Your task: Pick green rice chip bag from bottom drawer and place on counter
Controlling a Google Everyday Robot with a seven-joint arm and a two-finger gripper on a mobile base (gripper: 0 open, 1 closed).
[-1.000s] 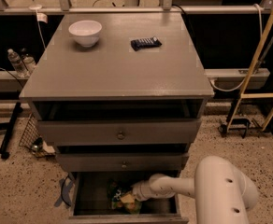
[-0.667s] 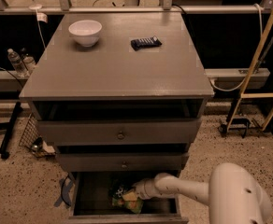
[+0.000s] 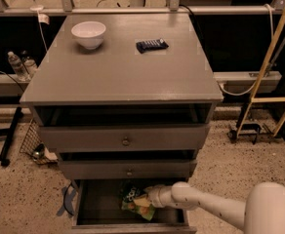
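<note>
- At the left rear of the counter (image 3: 123, 77), a white bowl (image 3: 89, 34) stood upright. A small black snack bar (image 3: 152, 45) lay to its right, well apart. Neither was my target.
- Below the counter, two knobbed drawers (image 3: 125, 140) sat above the bottom drawer (image 3: 96, 204), which stood pulled out toward the camera with its dark floor exposed.
- Left half of that floor was bare. The green rice chip bag (image 3: 135, 204) hung from the gripper right of centre, inside the drawer and already being lifted.
- Bag's long axis ran roughly back to front, slanting a little toward the right front. The bag was crumpled, so my confidence was low.
- Gripper (image 3: 150, 197) was down inside the drawer at the bag's right edge, pinching the bag.
- Arm (image 3: 206, 206) entered from the right, low over the drawer's right wall.
- Key relation: the bag hung directly left of the gripper, and the approach ran across the bag's long axis, so the grasp spanned its narrower width.
- Judgement: any lift had to come forward, clear of the knobbed drawer overhanging the back, before rising to the counter.
</note>
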